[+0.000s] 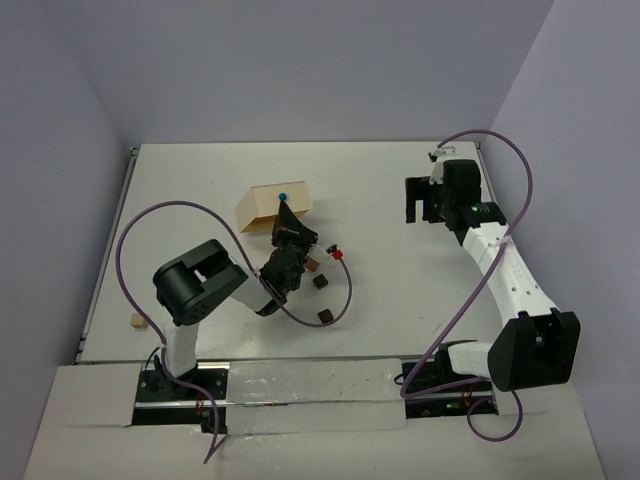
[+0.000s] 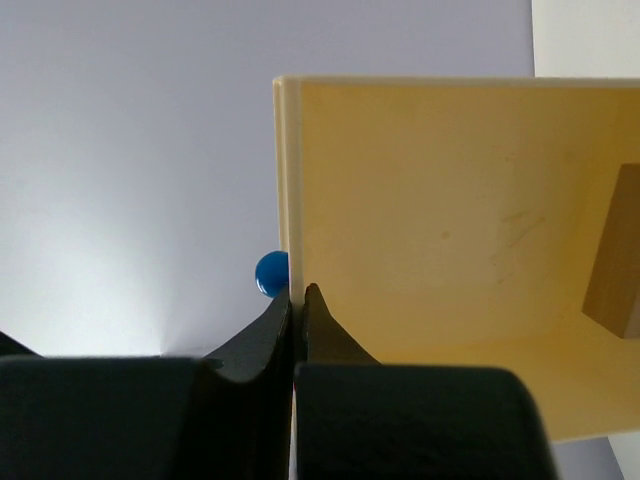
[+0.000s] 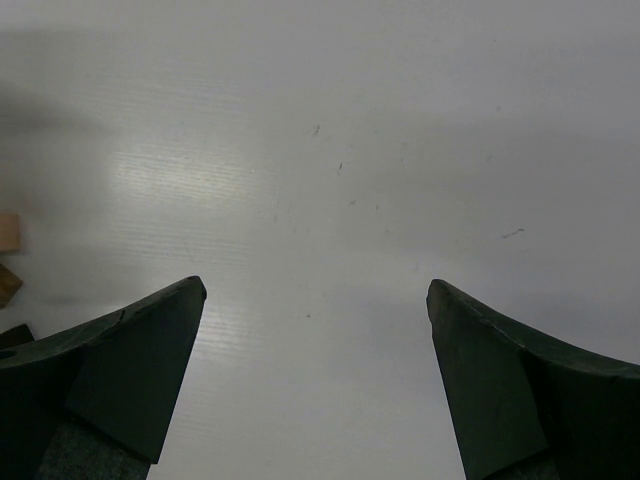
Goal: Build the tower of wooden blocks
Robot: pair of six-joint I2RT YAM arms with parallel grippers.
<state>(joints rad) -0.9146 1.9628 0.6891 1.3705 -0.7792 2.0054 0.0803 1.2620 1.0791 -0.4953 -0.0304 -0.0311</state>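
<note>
My left gripper (image 1: 285, 218) is shut on the edge of the open pale tan box (image 1: 272, 206), which is held up over the table. In the left wrist view the gripper (image 2: 297, 296) pinches the box's (image 2: 430, 240) thin left edge. One brown wood block (image 2: 614, 268) is inside the box at the right. Dark brown blocks (image 1: 320, 281) (image 1: 325, 316) lie on the table right of the left arm. Another brown block (image 1: 313, 265) lies by the gripper. A light tan block (image 1: 137, 321) lies at the far left. My right gripper (image 1: 420, 207) (image 3: 316, 290) is open and empty over bare table. No tower shows.
A blue ball (image 1: 283, 196) (image 2: 269, 272) sits by the box's edge at the fingertips. A red cable connector (image 1: 340, 254) lies right of the left gripper. Two block corners (image 3: 8, 232) show at the left edge of the right wrist view. Purple cables loop over both arms.
</note>
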